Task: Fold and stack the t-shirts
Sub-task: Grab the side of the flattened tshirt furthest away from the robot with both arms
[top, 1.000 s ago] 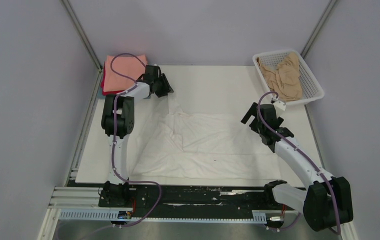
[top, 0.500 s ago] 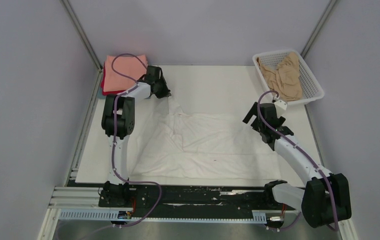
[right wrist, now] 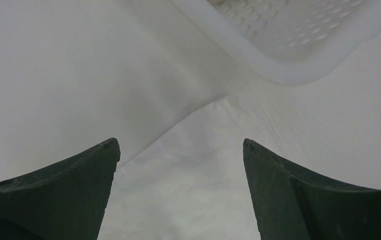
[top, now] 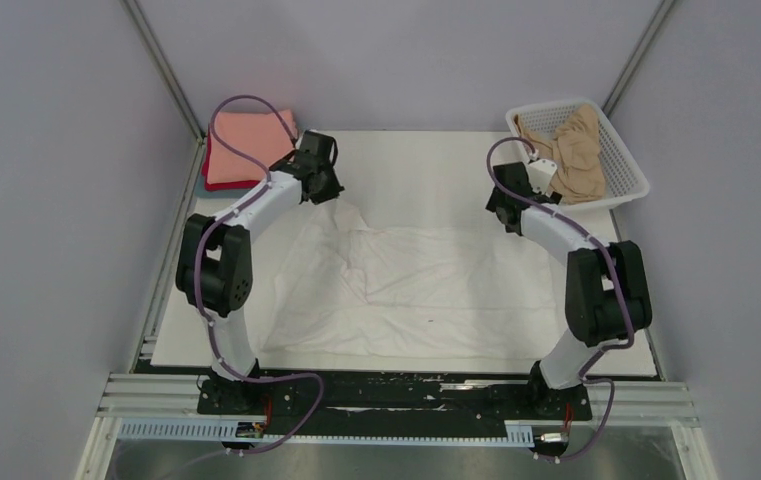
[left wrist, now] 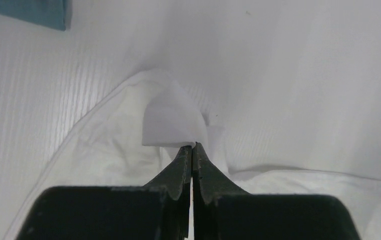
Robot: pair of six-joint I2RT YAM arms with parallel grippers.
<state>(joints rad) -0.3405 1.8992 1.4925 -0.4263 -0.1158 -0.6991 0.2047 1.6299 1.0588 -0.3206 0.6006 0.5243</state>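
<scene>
Your left tool (left wrist: pixel 192 146) is pinched tight on a fold of the white shirt (top: pixel 436 285); your right tool (right wrist: pixel 180 144) gapes wide, holding nothing.

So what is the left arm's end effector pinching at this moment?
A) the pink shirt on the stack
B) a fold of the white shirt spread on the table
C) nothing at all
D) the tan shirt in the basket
B: in the left wrist view, the left end effector has its tips closed together on a raised fold of the white t-shirt.
</scene>
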